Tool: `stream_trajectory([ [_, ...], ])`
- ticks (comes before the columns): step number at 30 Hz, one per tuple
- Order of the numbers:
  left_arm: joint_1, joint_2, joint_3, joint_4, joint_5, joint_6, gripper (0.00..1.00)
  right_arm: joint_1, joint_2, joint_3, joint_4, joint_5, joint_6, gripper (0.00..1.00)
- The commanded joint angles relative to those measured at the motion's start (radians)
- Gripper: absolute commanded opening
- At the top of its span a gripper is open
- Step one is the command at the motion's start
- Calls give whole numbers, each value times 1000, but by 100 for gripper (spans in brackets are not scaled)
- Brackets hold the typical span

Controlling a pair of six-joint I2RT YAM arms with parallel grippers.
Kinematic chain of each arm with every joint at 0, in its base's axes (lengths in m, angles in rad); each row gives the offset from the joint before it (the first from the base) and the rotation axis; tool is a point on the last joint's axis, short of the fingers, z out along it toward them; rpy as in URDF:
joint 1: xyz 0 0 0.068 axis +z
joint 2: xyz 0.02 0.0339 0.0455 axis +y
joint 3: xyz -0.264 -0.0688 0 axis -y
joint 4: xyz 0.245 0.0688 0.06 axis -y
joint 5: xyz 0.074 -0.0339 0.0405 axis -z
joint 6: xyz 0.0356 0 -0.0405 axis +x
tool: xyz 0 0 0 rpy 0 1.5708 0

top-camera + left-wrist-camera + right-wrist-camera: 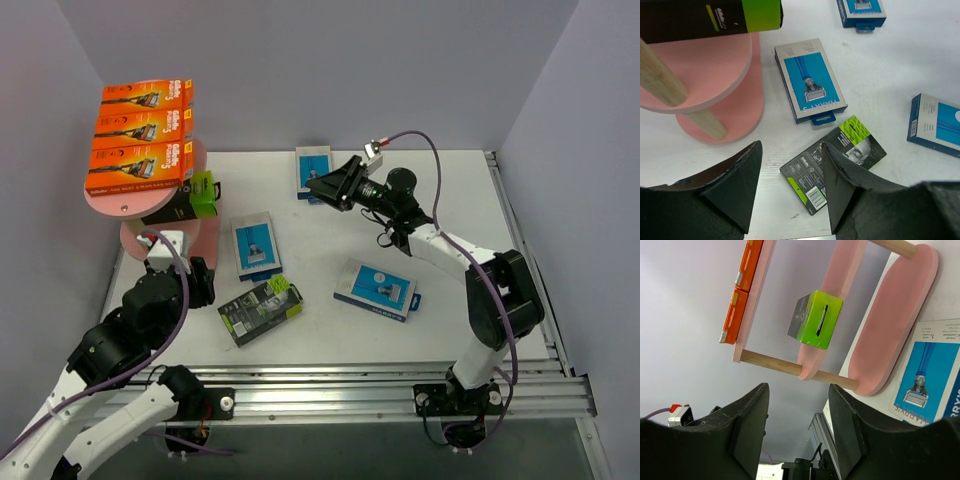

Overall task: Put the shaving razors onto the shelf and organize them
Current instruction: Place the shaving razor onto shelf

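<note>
Three orange razor packs [140, 128] lie side by side on the top board of the pink shelf [120, 203]. A black-and-lime pack [190, 198] lies on the middle board and sticks out over its edge. A second black-and-lime pack [260, 309] lies flat on the table, and it shows in the left wrist view [832, 162]. Three blue packs lie on the table: left of centre [254, 245], right of centre [376, 288], and at the back [313, 165]. My left gripper [791, 145] is open and empty, above the table next to the shelf base. My right gripper [322, 186] is open and empty over the back blue pack.
Grey walls close in the table at the left, back and right. The shelf's wooden uprights [660, 75] stand close to my left gripper. An aluminium rail [380, 390] runs along the table's near edge by the arm bases.
</note>
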Motion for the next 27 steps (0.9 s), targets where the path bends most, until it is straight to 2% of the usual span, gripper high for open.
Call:
stream_trajectory([
  [1,3,28,12,34,35,-15,61,-41,-63,-36,128,-51,28,47],
  [8,-12,178,62,-8,23,-77,66,-109,-94,-110,199,-87,78,50],
  [15,-13,234,63,-32,3,-109,68,-193,-140,-184,250,-134,121,52],
  [27,-28,453,161,-83,60,6,69,-253,-141,-277,290,-165,130,59],
])
